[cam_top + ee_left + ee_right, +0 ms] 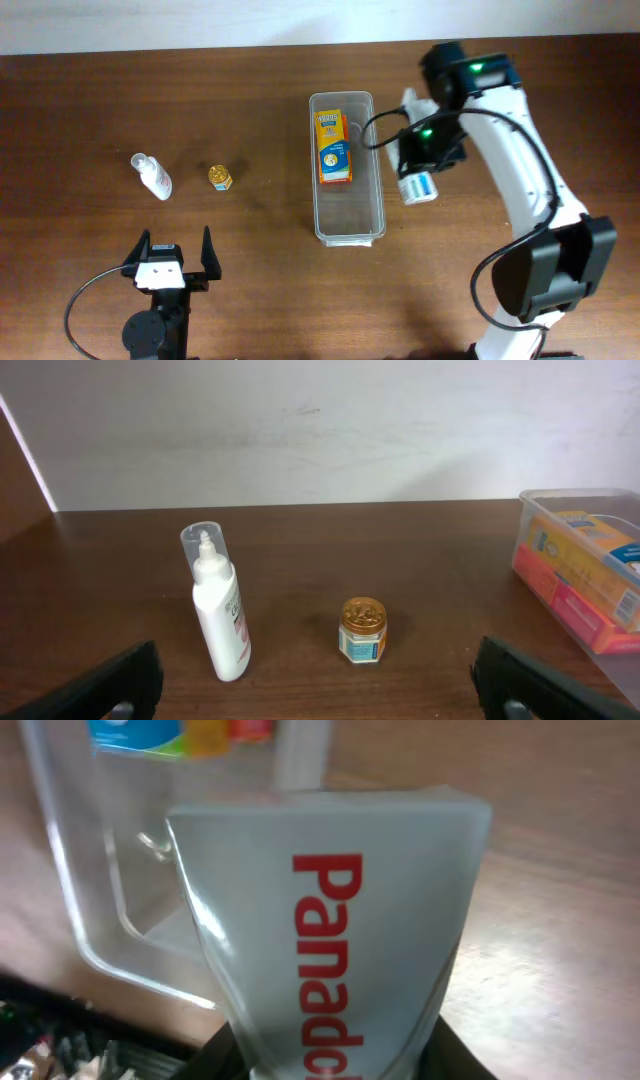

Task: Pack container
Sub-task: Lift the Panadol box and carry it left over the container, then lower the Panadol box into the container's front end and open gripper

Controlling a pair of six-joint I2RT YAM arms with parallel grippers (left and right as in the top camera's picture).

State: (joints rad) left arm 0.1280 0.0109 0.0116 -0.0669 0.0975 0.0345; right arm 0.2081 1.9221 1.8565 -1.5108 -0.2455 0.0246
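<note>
The container (350, 212) is a long clear bin at mid-table with an orange box (333, 147) lying in its far half. My right gripper (424, 152) hovers just right of the bin, shut on a white Panadol box (417, 186). The right wrist view shows that box (340, 920) filling the frame between the jaws (335, 1065), with the container's wall (100, 910) to its left. My left gripper (170, 256) stands open near the front edge, nothing between its fingers (110, 685).
A white bottle with a clear cap (152, 176) stands left of centre, and a small gold-lidded jar (220, 177) stands beside it. Both, bottle (220, 615) and jar (362, 630), sit ahead of the left gripper, with the container's rim (570, 495) at far right.
</note>
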